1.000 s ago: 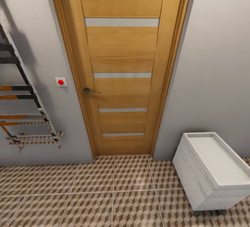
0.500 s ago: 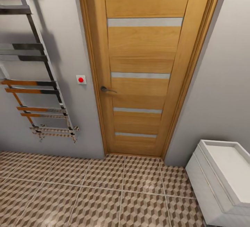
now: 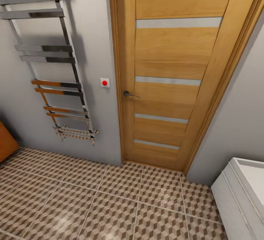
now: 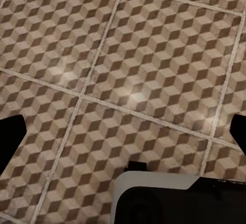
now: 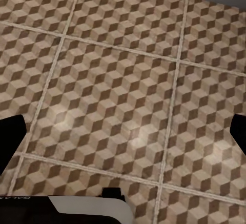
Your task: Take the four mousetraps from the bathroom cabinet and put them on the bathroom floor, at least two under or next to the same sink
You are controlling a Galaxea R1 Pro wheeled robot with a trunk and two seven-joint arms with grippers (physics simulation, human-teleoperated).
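Observation:
The mousetraps are out of view. The bathroom floor (image 3: 110,203), tiled in a brown and beige cube pattern, spreads across the lower head view. A white drawer unit with a tray-like top stands at the lower right. An orange-brown corner of the cabinet (image 3: 5,143) pokes in at the left edge. My left gripper (image 4: 123,134) hangs open over bare tiles, its dark fingertips (image 4: 11,137) wide apart. My right gripper (image 5: 123,134) is open too, with nothing between its fingertips (image 5: 10,137).
A closed wooden door (image 3: 172,75) with a lever handle (image 3: 129,94) faces me. On the grey wall to its left are a red button (image 3: 105,82) and a chrome towel rail (image 3: 55,67).
The head camera has turned left: door and white drawer unit slid to the right in the picture, the towel rail came further in, and the orange-brown cabinet corner appeared at the left edge.

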